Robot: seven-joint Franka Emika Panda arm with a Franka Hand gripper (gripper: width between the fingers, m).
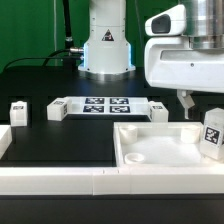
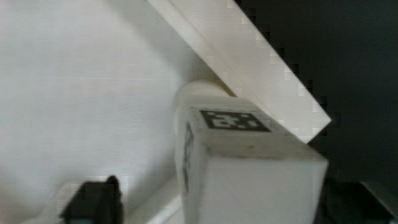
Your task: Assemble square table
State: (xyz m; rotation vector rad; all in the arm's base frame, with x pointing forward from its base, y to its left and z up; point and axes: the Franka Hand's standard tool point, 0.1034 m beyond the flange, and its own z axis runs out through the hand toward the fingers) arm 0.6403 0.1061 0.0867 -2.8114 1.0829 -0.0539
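The white square tabletop (image 1: 165, 150) lies rim up at the front right. One white tagged leg (image 1: 212, 132) stands upright at its right corner, against the rim. My gripper (image 1: 205, 106) hangs over this leg with the jaws apart. One finger (image 1: 186, 100) shows to the exterior view's left of the leg, clear of it. In the wrist view the leg (image 2: 249, 160) stands between my gripper's (image 2: 222, 205) fingers. There is a gap between the dark finger (image 2: 98, 200) and the leg. The tabletop rim (image 2: 249, 70) runs diagonally behind it. Three more legs (image 1: 18, 112) (image 1: 57, 110) (image 1: 158, 108) lie on the black table.
The marker board (image 1: 105, 105) lies in the middle of the table in front of the robot base (image 1: 105, 45). A long low white border rail (image 1: 60, 178) runs along the front edge, with a short upright piece at the far left (image 1: 5, 140).
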